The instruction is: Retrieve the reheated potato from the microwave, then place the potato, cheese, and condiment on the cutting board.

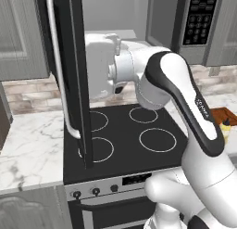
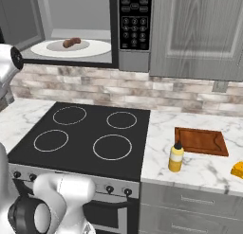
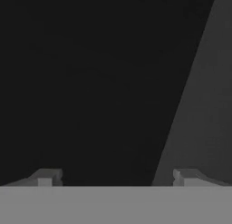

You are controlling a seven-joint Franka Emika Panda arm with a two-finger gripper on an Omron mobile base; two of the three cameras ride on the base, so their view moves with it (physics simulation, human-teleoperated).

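Veined white marble counter [image 2: 199, 169], reddish wooden cutting board [image 2: 201, 141], glossy black glass stovetop [image 2: 80, 136] (smooth), and a rough brick-like backsplash [image 2: 142, 93].

The microwave [image 2: 95, 29] stands open, and I see a clear mouth above the white plate [image 2: 90, 49] where the potato [image 2: 71, 42] lies. The swung-out door [image 1: 69, 75] hangs edge-on over the stove [image 2: 85, 136], right in front of my arm, with the gripper [image 3: 117, 177] spread wide against its dark face. The stove top is bare. On the counter [image 2: 199, 166], the bottle [image 2: 176, 157] stands just before the cutting board [image 2: 201, 140].
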